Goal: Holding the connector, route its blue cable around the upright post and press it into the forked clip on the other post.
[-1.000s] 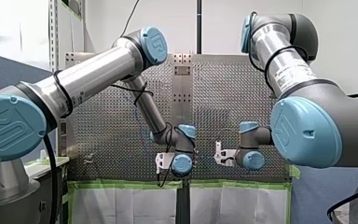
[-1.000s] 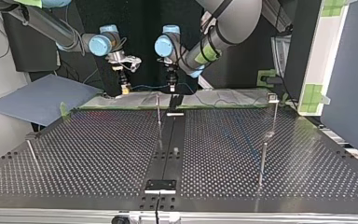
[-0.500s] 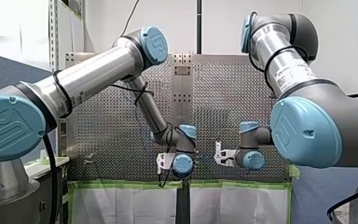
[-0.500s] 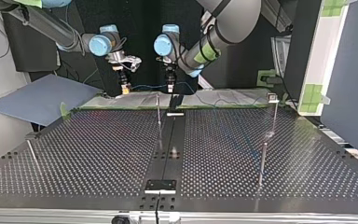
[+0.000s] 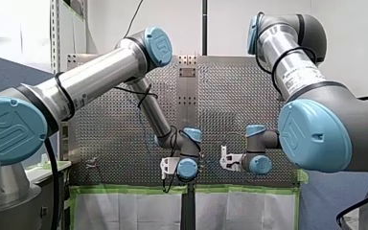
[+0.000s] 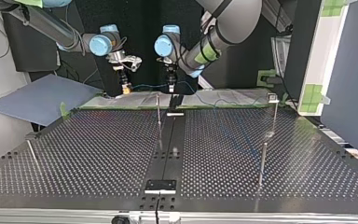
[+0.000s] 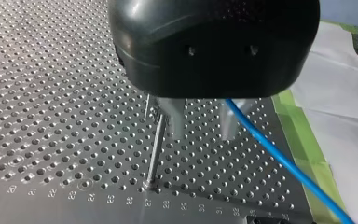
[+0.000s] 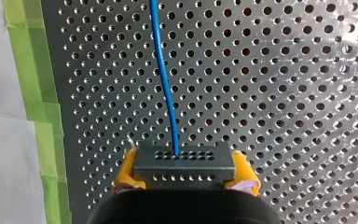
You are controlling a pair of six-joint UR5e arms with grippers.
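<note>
The yellow pads (image 8: 125, 169) of the robot's right gripper (image 8: 185, 173) clamp the dark connector (image 8: 185, 161), its blue cable (image 8: 165, 84) passing the left gripper (image 7: 203, 123), whose metal fingers (image 7: 175, 119) stand apart beside the upright post (image 7: 154, 149), so routing looks barely begun: next, carry the cable round that post toward the forked clip (image 6: 273, 97).

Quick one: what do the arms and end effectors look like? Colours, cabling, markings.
My left arm and my right arm: silver tubes, grey joints, light-blue caps with an embossed logo, black cables run along them. The right one has a white printed label. My left end effector: black rounded housing, two metal fingers. My right end effector: black body, yellow pads.
</note>
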